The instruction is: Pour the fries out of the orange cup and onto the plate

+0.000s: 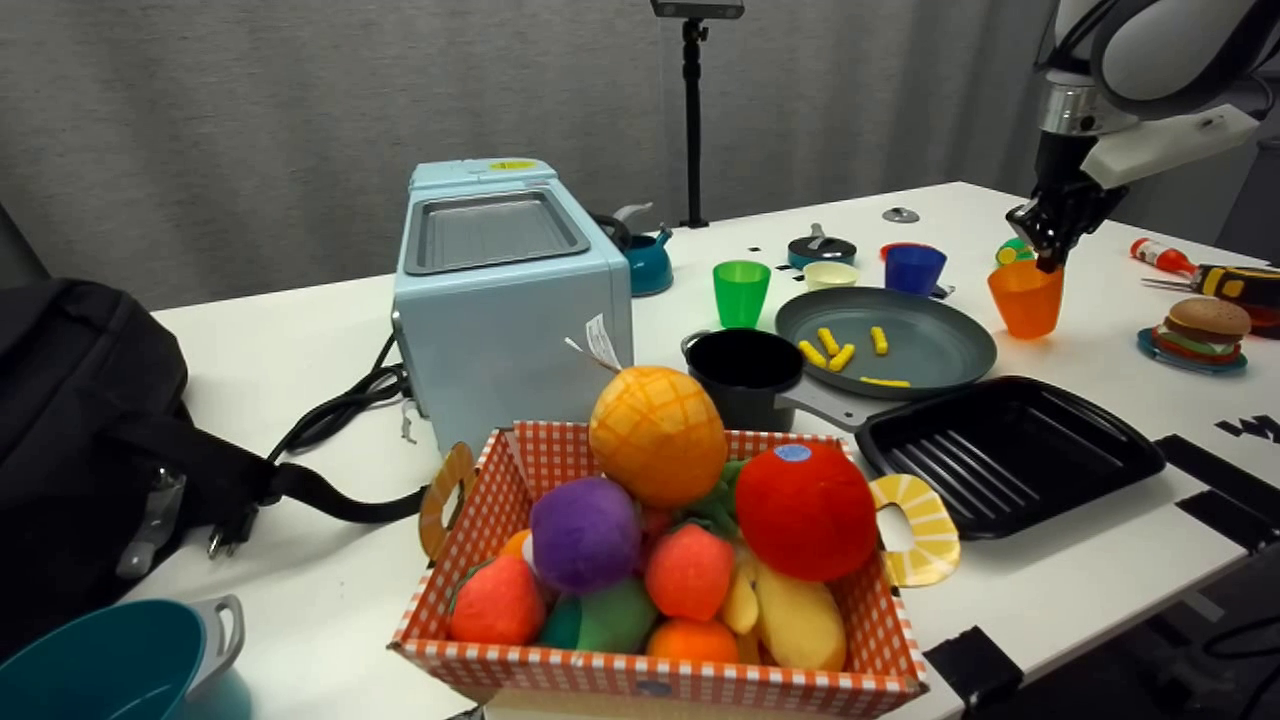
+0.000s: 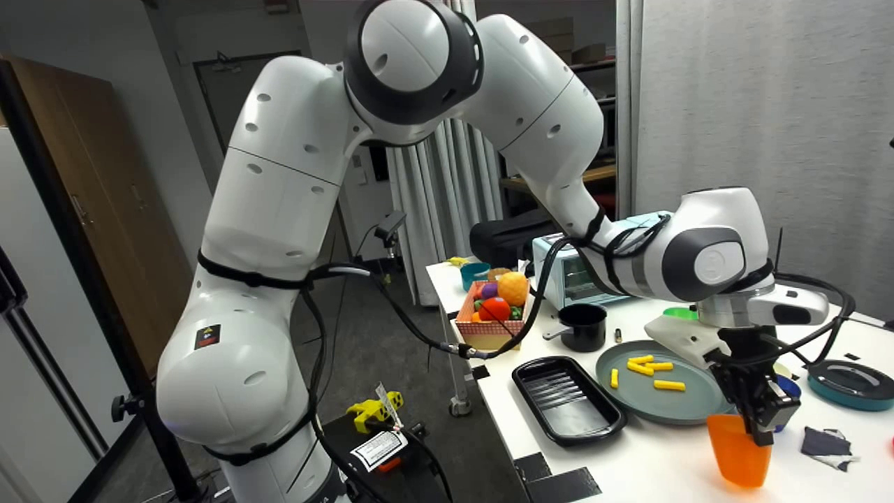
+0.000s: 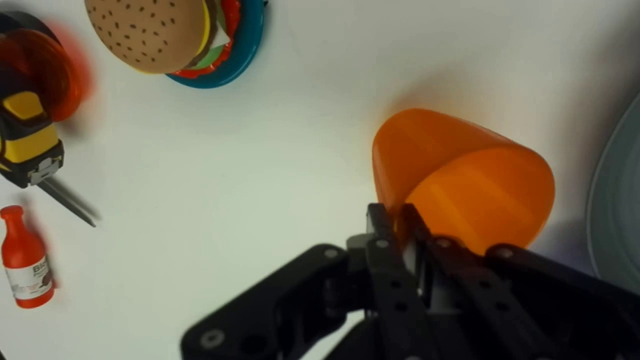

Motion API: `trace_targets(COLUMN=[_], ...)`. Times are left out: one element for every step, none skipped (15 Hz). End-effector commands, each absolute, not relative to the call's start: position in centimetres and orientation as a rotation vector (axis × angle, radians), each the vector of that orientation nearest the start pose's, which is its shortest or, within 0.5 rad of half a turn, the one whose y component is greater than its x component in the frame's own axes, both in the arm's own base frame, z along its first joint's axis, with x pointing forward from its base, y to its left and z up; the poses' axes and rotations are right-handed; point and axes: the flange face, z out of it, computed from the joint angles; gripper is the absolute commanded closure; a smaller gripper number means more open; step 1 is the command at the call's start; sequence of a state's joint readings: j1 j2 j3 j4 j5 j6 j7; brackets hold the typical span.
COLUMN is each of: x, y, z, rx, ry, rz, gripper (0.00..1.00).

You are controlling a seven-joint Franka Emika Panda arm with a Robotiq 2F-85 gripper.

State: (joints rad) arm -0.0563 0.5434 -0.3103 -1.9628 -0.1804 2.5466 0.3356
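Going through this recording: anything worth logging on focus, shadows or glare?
Wrist view: the fingers look slightly soft, the burger crisper; a soft-edged shadow falls beside the orange cup. Both exterior views: glossy highlights on the black tray.

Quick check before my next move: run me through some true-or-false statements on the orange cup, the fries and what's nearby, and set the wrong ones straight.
1. The jaws grip the orange cup by its wall. True.
2. The orange cup is directly over the plate. False: it is beside the plate, outside its rim.
3. Five yellow fries lie on the plate. True.
4. The toy burger sits on a small blue dish. True.
5. The green cup lies on its side. False: the green cup stands upright.
6. Fries show inside the orange cup. False: none appear in the visible part of its inside.
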Motion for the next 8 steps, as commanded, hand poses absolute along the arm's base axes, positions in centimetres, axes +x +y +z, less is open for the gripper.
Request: trace_targets(x=[58.8,58.7,58.7,58.7,58.6,58.6,58.6,58.7], y=[-21.7,-21.8,-21.8,-21.9,-21.9,-22.0,-22.0,-22.0], z=[21.2,21.1,21.1,21.2,21.3,21.4,21.7,22.2], rx=[-3.314,-3.313,-3.312,-3.31,-3.308,-3.306,-3.304,-3.3], ry=[0.899,0.906,0.91,0.916,0.917,0.914,0.911,0.906], rz=[-0.102,-0.102,-0.1,-0.099,-0.1,-0.102,-0.108,-0.118], gripper=[0.61,0.59,0.65,0.59,0.38,0.34,0.33,0.26])
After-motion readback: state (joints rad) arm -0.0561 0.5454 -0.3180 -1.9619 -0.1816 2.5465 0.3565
